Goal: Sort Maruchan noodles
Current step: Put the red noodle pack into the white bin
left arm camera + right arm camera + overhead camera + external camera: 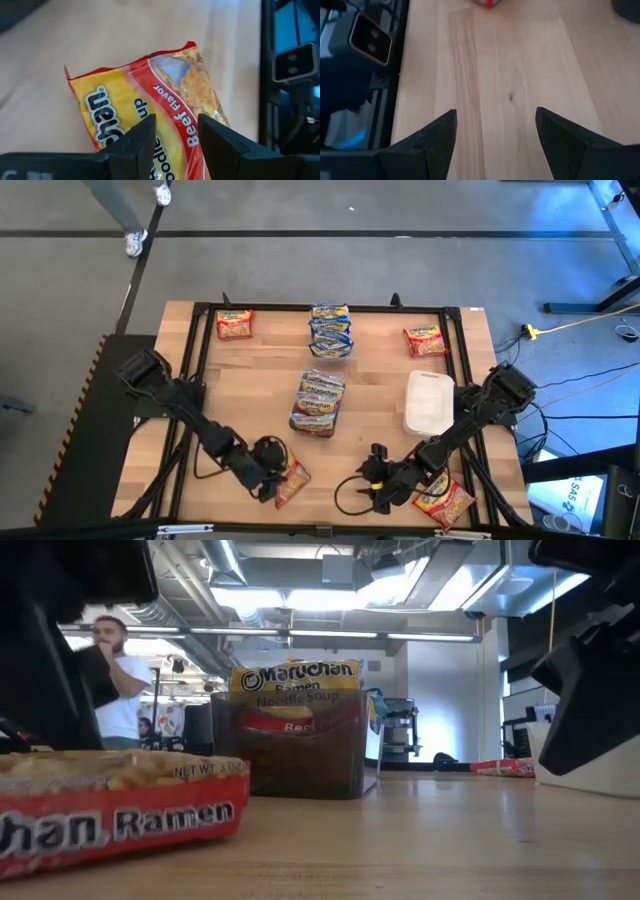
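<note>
Even overhead light falls on the pale wooden table (380,395), shadows soft. At table height, bright ceiling strip lights (300,632) flare white; the red-and-yellow plastic noodle packet (110,810) nearest the lens blurs, dark arm shapes silhouetted.

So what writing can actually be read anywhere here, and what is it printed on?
"Maruchan", "Ramen Noodle Soup": upright packet in the dark see-through plastic bin, low view; a red band below starts "Bee".
"han Ramen", "NET WT": red-edged packet lying nearest the low camera; the weight figure is blurred.
"Beef Flavor", plus cut-off "han" and "oodle": packet beneath the left gripper.
Packets in the high view: too small to read.
</note>
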